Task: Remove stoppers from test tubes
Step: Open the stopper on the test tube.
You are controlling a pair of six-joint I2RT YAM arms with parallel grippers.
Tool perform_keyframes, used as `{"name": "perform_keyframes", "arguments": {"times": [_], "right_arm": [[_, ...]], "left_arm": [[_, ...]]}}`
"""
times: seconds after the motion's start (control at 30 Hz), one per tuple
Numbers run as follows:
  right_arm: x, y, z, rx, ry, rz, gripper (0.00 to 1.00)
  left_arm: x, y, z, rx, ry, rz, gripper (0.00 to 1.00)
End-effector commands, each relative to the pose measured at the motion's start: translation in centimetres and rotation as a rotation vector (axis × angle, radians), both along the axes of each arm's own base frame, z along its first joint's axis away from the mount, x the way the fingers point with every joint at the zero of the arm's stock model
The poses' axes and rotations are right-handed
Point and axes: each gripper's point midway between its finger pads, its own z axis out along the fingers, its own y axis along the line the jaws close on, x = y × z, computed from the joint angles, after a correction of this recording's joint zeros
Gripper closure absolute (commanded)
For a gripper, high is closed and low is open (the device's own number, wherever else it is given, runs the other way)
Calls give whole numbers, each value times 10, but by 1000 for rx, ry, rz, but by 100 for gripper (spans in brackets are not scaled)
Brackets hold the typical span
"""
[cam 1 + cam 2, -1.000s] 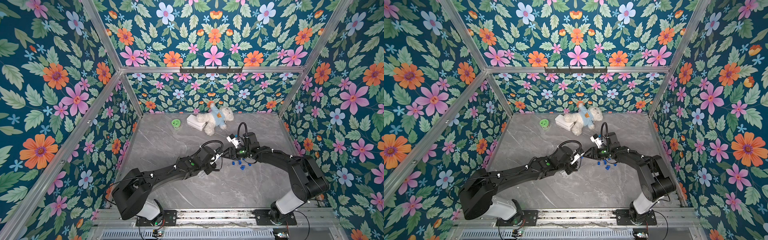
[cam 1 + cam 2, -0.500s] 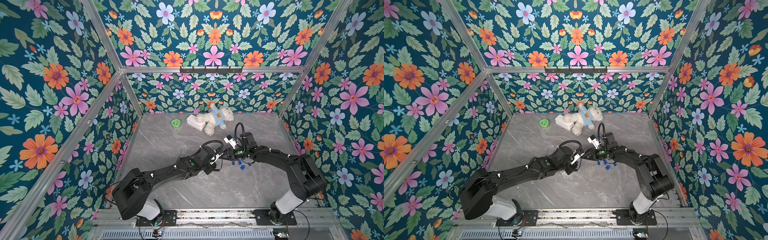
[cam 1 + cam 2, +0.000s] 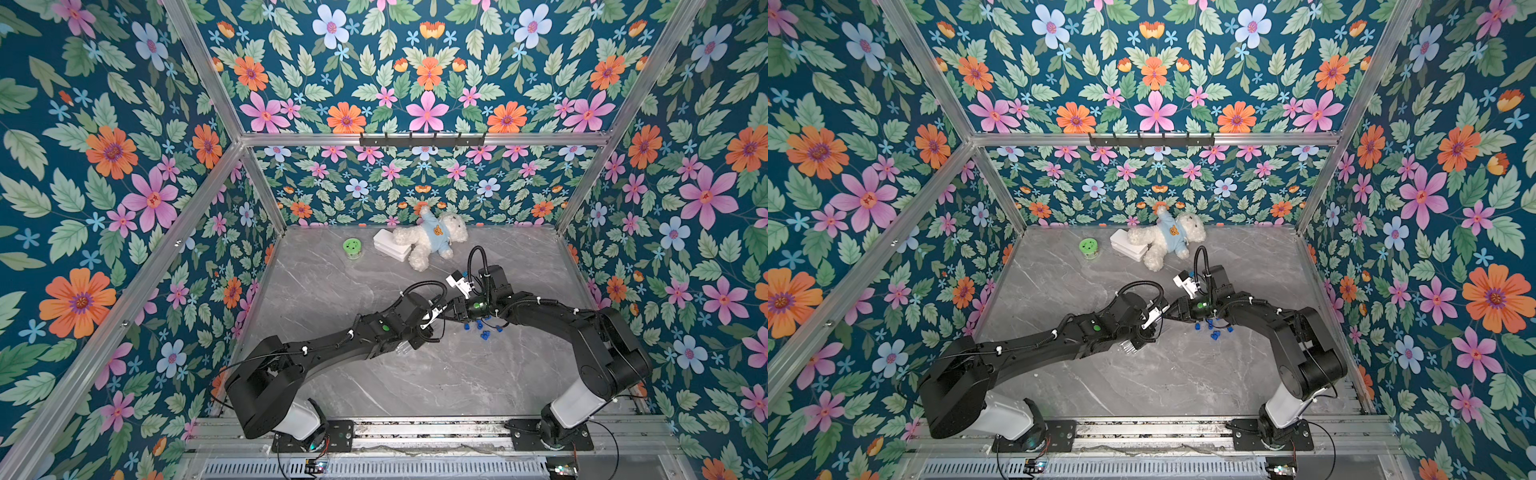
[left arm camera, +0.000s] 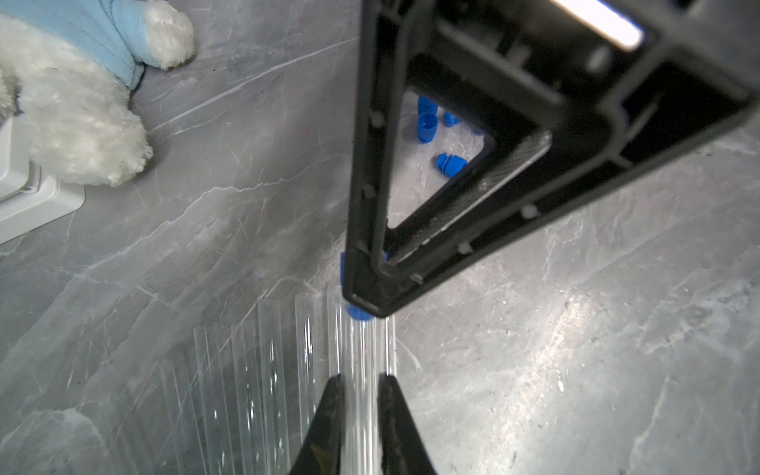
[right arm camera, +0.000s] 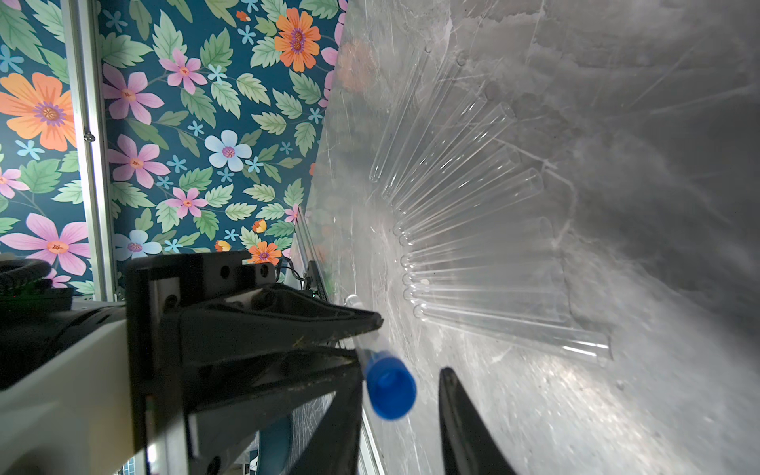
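Note:
My left gripper (image 4: 360, 376) is shut on a clear test tube (image 4: 360, 349) and holds it above the table; in a top view it sits mid-table (image 3: 432, 318). The tube's blue stopper (image 5: 388, 386) lies between the fingers of my right gripper (image 5: 401, 370), which is open, with a gap showing between the stopper and one finger (image 5: 452, 395). In both top views the two grippers meet tip to tip (image 3: 1163, 315). Several unstoppered test tubes (image 5: 473, 246) lie fanned out on the marble under the left arm. Several loose stoppers (image 3: 482, 330) lie under the right arm.
A white teddy bear in a blue shirt (image 3: 432, 241), a white box (image 3: 388, 247) and a round green lid (image 3: 353, 246) stand at the back of the table. Flowered walls close in the back and both sides.
My right gripper has moved left onto the held tube's end and its jaws have narrowed round the stopper. The left arm has stayed still.

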Motion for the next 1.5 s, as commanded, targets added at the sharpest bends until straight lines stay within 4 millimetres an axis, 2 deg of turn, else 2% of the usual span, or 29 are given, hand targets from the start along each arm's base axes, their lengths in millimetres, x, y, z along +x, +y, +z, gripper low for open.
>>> {"name": "perform_keyframes", "arguments": {"times": [0.0,0.3,1.13,1.47], "right_arm": [[0,3,6,23,-21,22,69],[-1,5,8,35,-22,26,70],[0,4,7,28,-19,21,100],[4,-5,15,40,-37,-11,100]], "left_arm": [[2,-5,5,-16,-12,-14,100],[1,-6,2,-12,-2,-22,100],[1,-2,0,12,-4,-13,100],[-1,4,-6,43,2,-7,100]]}}
